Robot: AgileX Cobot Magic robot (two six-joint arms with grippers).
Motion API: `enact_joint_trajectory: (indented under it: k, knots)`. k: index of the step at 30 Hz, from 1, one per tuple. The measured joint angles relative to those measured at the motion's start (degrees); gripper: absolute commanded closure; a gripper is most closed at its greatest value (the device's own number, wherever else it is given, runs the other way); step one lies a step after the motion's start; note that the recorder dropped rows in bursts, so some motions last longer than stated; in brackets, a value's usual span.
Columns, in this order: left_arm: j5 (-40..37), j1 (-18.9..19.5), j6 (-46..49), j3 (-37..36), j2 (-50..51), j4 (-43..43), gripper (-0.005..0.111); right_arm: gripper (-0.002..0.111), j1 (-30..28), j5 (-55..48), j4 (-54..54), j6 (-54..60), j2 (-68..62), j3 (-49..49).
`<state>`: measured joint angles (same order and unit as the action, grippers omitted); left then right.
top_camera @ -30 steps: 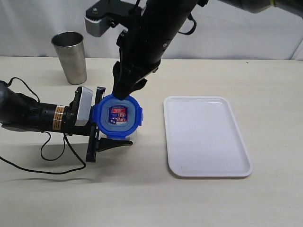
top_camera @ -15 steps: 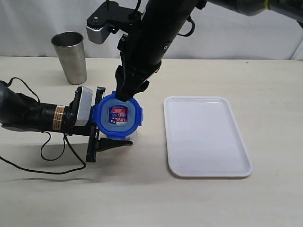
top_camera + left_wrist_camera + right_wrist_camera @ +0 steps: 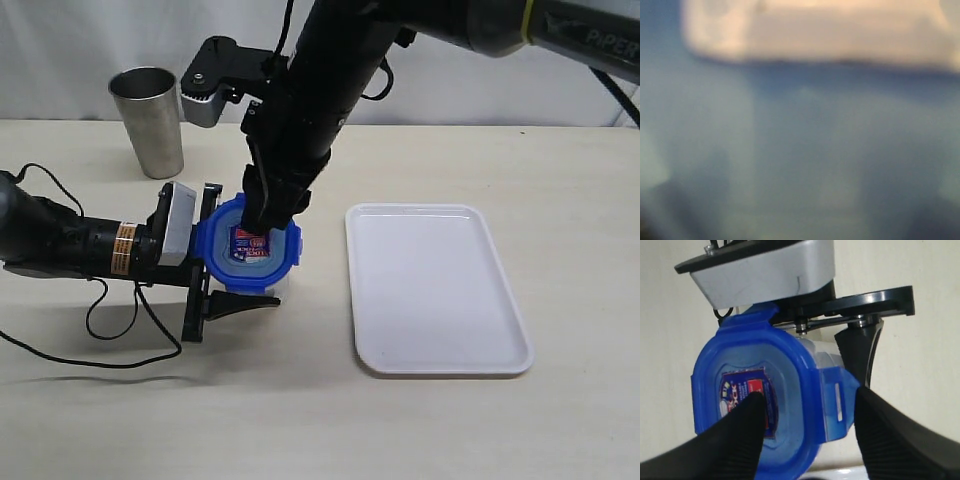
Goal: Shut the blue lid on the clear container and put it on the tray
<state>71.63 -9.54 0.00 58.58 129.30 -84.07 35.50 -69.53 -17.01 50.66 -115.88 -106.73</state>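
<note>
While my left hand (image 3: 250, 250) clamps the clear container (image 3: 822, 347) on the worktop, beside the tray (image 3: 500, 290) | right hand (image 3: 807, 405) spread astride a blue lid (image 3: 228, 272) flap | I'd press each flap squarely.

Even light — left-wrist blur

The blue lid (image 3: 222, 262), red-and-white sticker up, sits atop the upright clear container (image 3: 820, 347) | white tray (image 3: 436, 288) lies flat nearby, right-arm side, not touching.
</note>
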Motion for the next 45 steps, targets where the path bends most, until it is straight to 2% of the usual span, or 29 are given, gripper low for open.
enact_joint_trajectory:
  k: [5, 10, 45]
  knots:
    - [-0.1, 0.0, 0.4, 0.0, 0.0, 0.0, 0.107, 0.057, 0.1, 0.0, -0.6, -0.1, -0.2, -0.1]
    - [-0.1, 0.0, 0.4, 0.0, 0.0, 0.0, 0.107, 0.066, 0.2, 0.1, -0.6, -2.3, -0.9, -0.6]
    - [-0.1, 0.0, 0.6, 0.0, 0.0, -0.3, 0.107, 0.067, 0.4, 1.1, -4.3, -4.3, -3.2, -1.8]
